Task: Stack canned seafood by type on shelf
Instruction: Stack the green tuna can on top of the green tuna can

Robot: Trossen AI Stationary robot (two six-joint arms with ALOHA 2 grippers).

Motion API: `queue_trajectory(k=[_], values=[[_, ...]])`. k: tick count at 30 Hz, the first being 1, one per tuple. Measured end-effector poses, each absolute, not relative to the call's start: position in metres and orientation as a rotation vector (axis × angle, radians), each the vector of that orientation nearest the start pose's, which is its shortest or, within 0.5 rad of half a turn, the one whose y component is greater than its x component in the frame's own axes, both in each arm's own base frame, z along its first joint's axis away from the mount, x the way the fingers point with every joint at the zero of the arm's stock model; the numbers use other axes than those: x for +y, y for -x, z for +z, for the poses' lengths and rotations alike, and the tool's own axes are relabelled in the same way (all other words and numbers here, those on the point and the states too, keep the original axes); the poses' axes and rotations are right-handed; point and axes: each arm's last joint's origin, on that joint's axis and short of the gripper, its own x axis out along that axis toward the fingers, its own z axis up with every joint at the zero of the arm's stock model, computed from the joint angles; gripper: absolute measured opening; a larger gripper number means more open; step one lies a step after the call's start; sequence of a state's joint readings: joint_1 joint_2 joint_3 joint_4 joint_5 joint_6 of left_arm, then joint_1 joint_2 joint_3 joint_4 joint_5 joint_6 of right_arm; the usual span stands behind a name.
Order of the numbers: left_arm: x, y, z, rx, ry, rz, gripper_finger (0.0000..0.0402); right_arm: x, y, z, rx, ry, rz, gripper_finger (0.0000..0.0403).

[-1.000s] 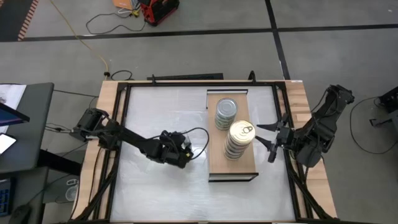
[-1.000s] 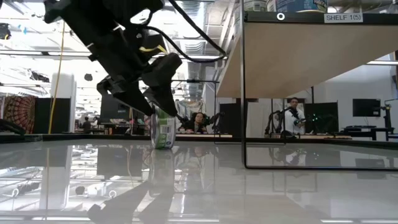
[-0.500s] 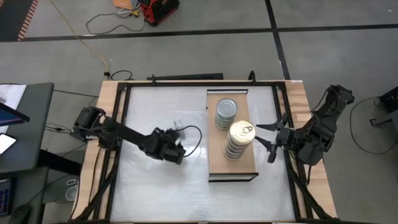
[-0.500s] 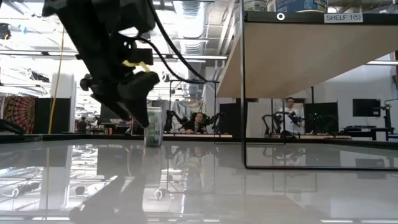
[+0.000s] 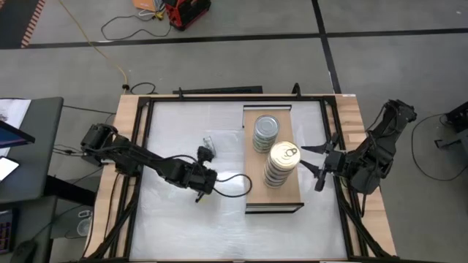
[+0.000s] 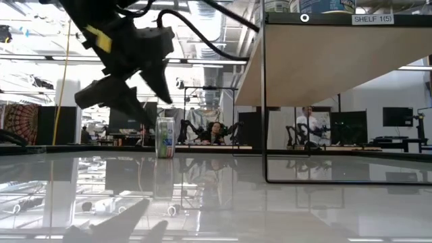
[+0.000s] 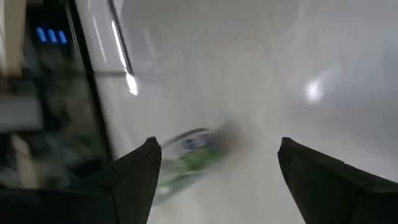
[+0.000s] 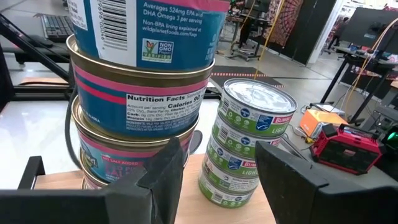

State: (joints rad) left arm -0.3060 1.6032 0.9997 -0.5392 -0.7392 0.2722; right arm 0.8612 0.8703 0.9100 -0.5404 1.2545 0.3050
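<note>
Left gripper (image 5: pixel 201 188) first: we've got it low over the white tabletop (image 5: pixel 183 226), fingers spread wide, nothing btwn them. From the low view it hangs above the glossy surface (image 6: pixel 216 202), which throws back its dark shape. Its wrist cam is blurred, but we can make out one green-labelled tin (image 7: pixel 189 155) lying ahead of the spread fingertips, apart from them.

Just beyond that gripper, one loose tin (image 5: pixel 208 148) sits on the bare tabletop, well apart from the shelf; in the low view it shows green and white, resting on the gloss (image 6: pixel 165 138).

Moving right, we reach the shelf (image 5: pixel 252 191), a light-wood board w/ a thin dark frame. Two stacks on it: a silver-lidded stack (image 5: pixel 266 133) at the far end, and a taller stack w/ a gold pull-tab lid (image 5: pixel 282 162) just beside it toward the near end. Right wrist cam gives us the labels: green-and-white tins (image 8: pixel 252 146) in one pile, pink-banded tins under a blue one (image 8: pixel 140 93) in the other.

Right gripper (image 5: pixel 316 166) waits at the shelf's right edge, pointed at the taller stack, fingers apart and empty.

Room: grey floor w/ dark lines, a yellow cable and a red case (image 5: pixel 186 12) past the table, a dark desk (image 5: pixel 29 146) at left. Low view shows an open workshop w/ people (image 6: pixel 217 131) seated far back.
</note>
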Motion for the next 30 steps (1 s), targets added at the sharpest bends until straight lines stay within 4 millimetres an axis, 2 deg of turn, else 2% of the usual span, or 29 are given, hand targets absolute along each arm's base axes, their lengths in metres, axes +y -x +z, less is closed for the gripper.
queue_trajectory(k=[3, 8, 15, 18, 22, 30], values=[[-0.062, -0.296, 0.197, 1.113, -1.009, 0.162, 0.0311, 0.103, -0.125, 0.338, 0.185, 0.139, -0.415, 0.0225], [-0.042, -0.300, 0.197, 1.180, -1.109, 0.081, 0.0311, 0.103, -0.125, 0.338, 0.181, 0.120, -0.417, 0.0225], [-0.025, -0.312, 0.215, 1.182, -1.134, -0.014, 0.0311, 0.106, -0.127, 0.333, 0.192, 0.099, -0.423, 0.0225], [-0.019, -0.316, 0.222, 1.168, -1.069, -0.092, 0.0311, 0.110, -0.131, 0.330, 0.198, 0.104, -0.424, 0.0225], [-0.018, -0.313, 0.220, 1.186, -1.025, -0.191, 0.0311, 0.114, -0.134, 0.327, 0.208, 0.120, -0.425, 0.0225], [-0.009, -0.314, 0.217, 1.200, -0.987, -0.192, 0.0308, 0.117, -0.137, 0.327, 0.201, 0.114, -0.423, 0.0225]])
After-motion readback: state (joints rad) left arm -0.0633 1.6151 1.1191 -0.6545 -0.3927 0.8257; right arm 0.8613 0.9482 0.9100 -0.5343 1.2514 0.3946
